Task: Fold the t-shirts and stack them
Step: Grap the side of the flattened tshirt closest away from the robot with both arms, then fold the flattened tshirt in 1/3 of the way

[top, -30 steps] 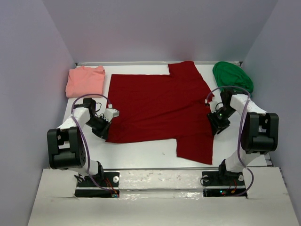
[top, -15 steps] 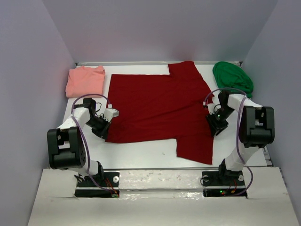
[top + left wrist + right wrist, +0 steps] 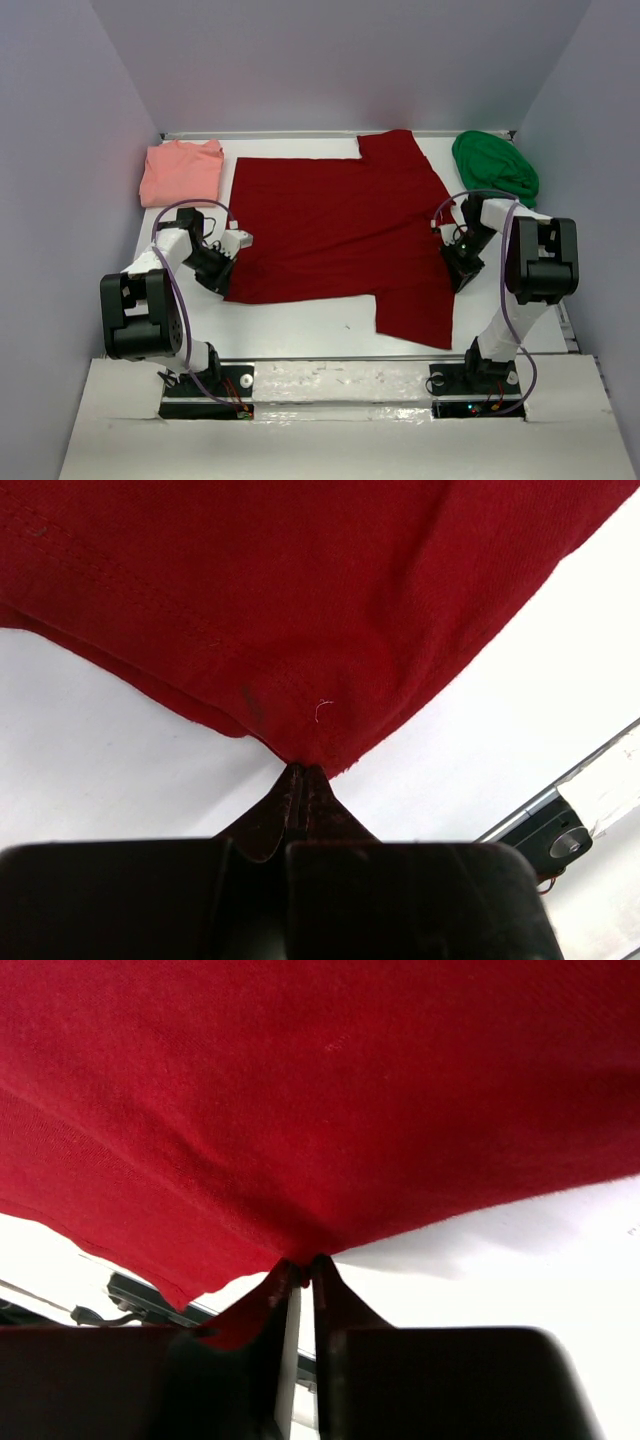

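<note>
Left end effector [image 3: 300,776] pressed together, pinching the hem edge of the dark red t-shirt [image 3: 340,225]. The right end effector [image 3: 300,1263] is nipped on the opposite, neck-side edge. Shirt lies spread flat mid-bench [image 3: 300,325]. Light and limp, likely to sag and drag, so grip edges or corners. Long axis runs left-right: hem left, sleeves far and near.
</note>
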Action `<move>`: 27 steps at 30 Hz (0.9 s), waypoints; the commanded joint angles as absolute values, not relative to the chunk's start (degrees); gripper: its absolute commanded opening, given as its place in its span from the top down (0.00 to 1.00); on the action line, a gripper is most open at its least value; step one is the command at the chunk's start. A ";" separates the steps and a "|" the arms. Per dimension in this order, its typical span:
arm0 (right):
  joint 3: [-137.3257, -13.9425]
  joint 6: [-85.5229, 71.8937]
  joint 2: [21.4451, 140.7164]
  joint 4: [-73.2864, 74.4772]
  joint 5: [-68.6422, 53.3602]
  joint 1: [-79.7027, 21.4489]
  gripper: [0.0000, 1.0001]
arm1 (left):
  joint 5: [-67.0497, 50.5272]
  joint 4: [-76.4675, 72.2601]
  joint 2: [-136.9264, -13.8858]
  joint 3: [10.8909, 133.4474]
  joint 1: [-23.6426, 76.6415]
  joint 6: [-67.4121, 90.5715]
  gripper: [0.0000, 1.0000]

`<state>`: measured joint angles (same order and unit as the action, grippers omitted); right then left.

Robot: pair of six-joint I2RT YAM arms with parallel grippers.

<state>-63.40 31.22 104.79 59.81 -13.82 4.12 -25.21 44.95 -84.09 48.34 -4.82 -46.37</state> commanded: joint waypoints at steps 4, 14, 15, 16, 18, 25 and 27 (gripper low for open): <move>-64.51 31.90 105.21 57.65 -15.29 4.22 1.00 | -25.14 45.79 -83.23 47.81 -4.22 -46.23 1.00; -65.04 33.13 96.52 62.22 -12.92 4.22 1.00 | -24.61 46.49 -78.41 49.83 -4.22 -45.18 1.00; -65.47 33.05 94.33 62.92 -12.83 4.22 1.00 | -24.96 47.71 -77.27 51.40 -4.13 -45.00 1.00; -66.52 33.05 93.18 64.58 -12.75 4.22 1.00 | -25.31 48.59 -76.82 52.29 -4.22 -45.00 1.00; -67.67 33.22 90.37 66.96 -13.01 4.22 1.00 | -25.66 50.53 -75.33 55.45 -4.13 -44.91 1.00; -72.33 33.66 85.79 71.45 -13.10 4.22 1.00 | -24.52 53.96 -71.46 64.42 -4.13 -44.39 1.00; -72.95 33.75 85.52 71.80 -12.66 4.22 1.00 | -24.17 54.40 -71.02 66.09 -4.13 -44.21 1.00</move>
